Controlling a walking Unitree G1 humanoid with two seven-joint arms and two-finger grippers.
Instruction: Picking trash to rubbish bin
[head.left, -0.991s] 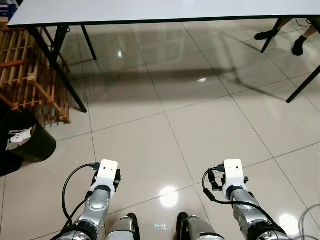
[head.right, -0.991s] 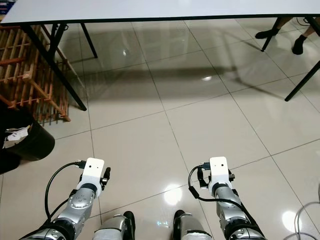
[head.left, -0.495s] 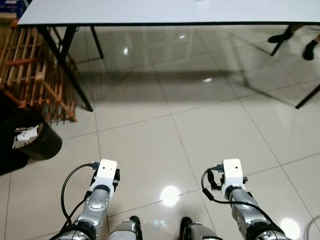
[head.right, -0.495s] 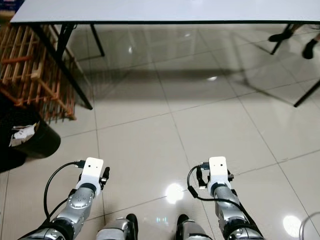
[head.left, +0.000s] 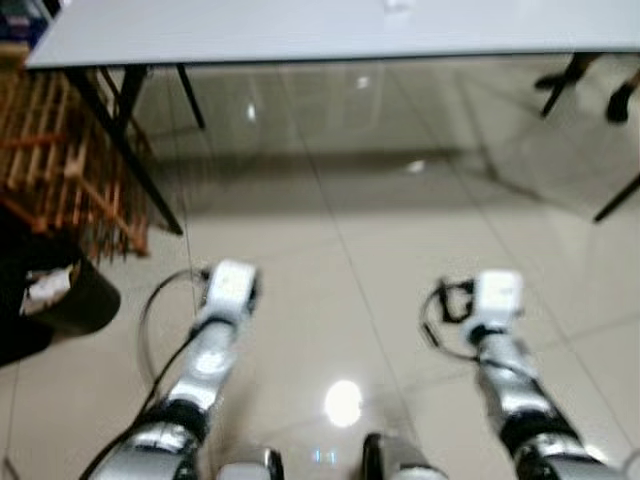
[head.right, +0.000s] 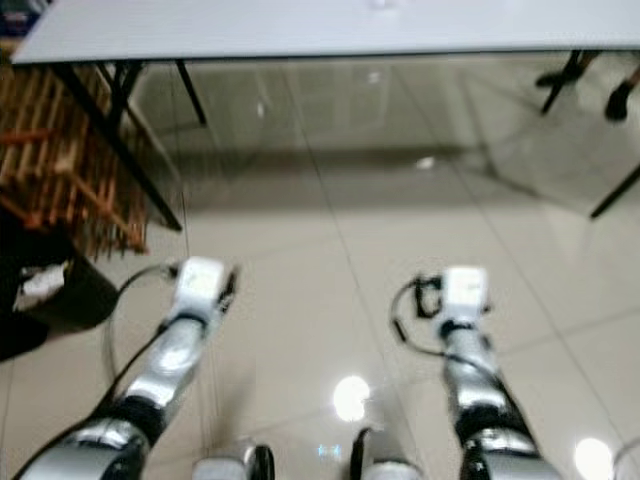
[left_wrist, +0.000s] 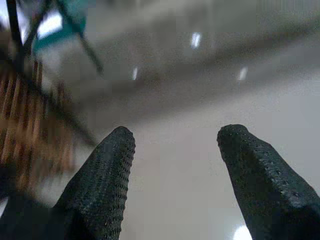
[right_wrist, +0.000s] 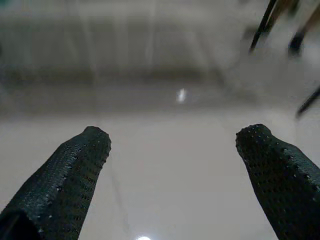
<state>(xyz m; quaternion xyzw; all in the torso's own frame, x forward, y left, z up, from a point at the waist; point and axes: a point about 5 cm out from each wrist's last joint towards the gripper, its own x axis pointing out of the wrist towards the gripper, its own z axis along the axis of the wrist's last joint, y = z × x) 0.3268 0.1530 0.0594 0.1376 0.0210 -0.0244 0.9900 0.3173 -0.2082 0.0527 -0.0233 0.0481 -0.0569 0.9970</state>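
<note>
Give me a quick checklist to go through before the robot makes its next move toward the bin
1. Left gripper open with nothing between its fingers: ok.
2. Right gripper open with nothing between its fingers: ok.
3. Rubbish bin located, on the floor to the robot's left beside the wooden rack: ok.
4. Trash to pick up located: cannot tell; the head views are blurred.
5. Table leg near the bin, keep the left arm off it: ok for now.
6. Person's feet far right under the table, apart from the arms: ok.
</note>
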